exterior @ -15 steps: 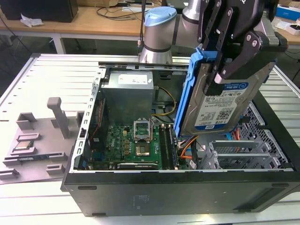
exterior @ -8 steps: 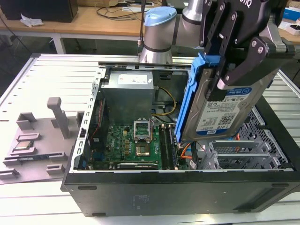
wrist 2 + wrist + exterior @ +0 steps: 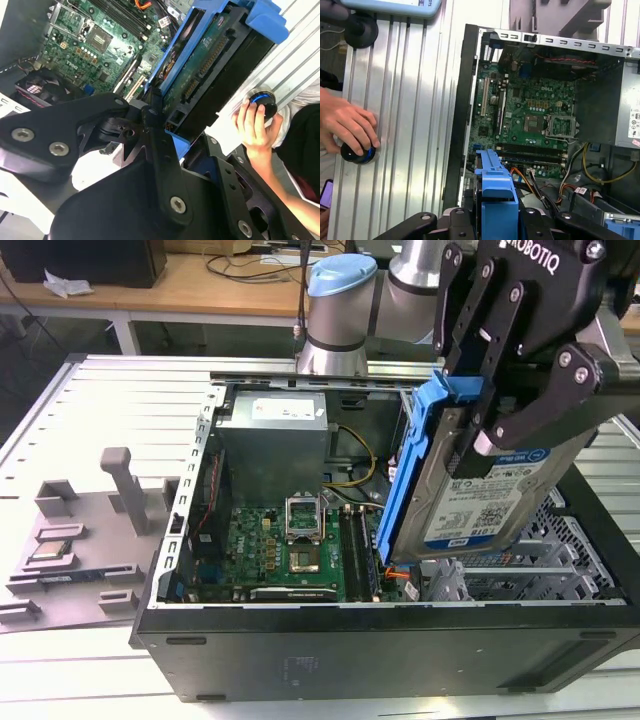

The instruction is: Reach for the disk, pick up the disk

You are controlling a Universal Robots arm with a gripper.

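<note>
Above the open computer case [image 3: 330, 640], the black gripper [image 3: 478, 430] clamps the flat, blue-framed silver disk [image 3: 480, 505].

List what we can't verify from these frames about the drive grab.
- Disk label side: in the second wrist view only its circuit-board side faces the camera.
- Pad contact: the gripper linkages cover it in both wrist views.
- Puck under the person's hand: mostly covered by fingers.
</note>
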